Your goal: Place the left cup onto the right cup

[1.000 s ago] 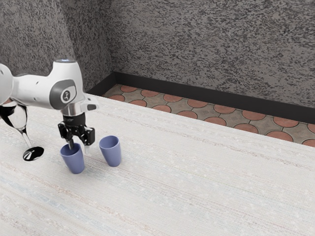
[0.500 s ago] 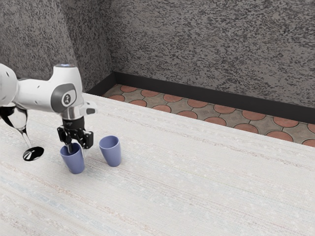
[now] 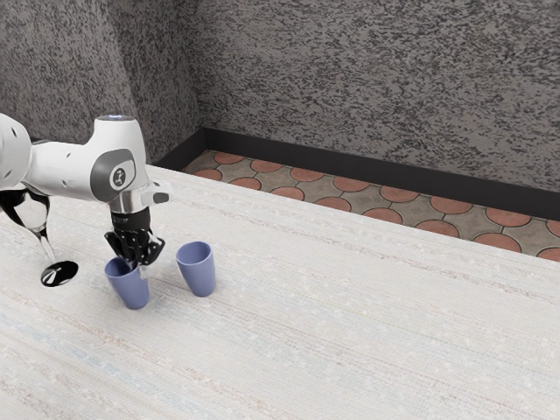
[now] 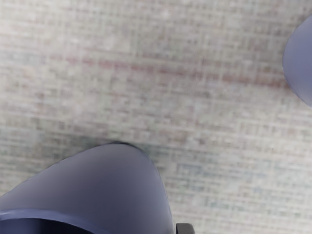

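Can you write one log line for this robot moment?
gripper: shut on left cup at rim | left cup: upright on table | right cup: upright beside it, apart | stacking: not yet done

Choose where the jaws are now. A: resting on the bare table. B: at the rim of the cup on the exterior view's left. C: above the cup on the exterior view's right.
B: the jaws close on the rim of the left cup, and the right cup stands apart.
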Available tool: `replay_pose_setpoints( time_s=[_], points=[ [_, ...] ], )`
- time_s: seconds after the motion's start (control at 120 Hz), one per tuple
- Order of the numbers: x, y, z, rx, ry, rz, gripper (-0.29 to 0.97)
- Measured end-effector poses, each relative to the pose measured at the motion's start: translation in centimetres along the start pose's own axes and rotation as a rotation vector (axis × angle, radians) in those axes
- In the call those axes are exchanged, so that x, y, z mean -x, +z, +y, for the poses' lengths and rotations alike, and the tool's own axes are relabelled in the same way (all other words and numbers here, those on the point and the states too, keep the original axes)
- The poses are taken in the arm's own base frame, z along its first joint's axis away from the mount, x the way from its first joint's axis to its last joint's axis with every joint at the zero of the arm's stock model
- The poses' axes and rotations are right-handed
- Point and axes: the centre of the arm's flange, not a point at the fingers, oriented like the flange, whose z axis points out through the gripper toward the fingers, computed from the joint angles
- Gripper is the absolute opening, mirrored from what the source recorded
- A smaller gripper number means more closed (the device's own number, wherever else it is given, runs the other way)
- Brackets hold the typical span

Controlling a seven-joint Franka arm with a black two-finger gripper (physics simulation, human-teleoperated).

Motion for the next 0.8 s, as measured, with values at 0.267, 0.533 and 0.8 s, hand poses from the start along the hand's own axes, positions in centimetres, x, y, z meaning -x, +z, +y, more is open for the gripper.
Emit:
replay_pose_setpoints(
  time_s=[0.267, 0.533, 0.8],
  points=[
    [0.0, -0.2, 0.0, -0.001, -0.003, 0.003, -0.08],
    [0.8, -2.8, 0.4, -0.003, -0.001, 0.028, -0.10],
    [1.1, -6.5, 2.8, -0.018, 0.037, 0.044, -0.10]
  ],
)
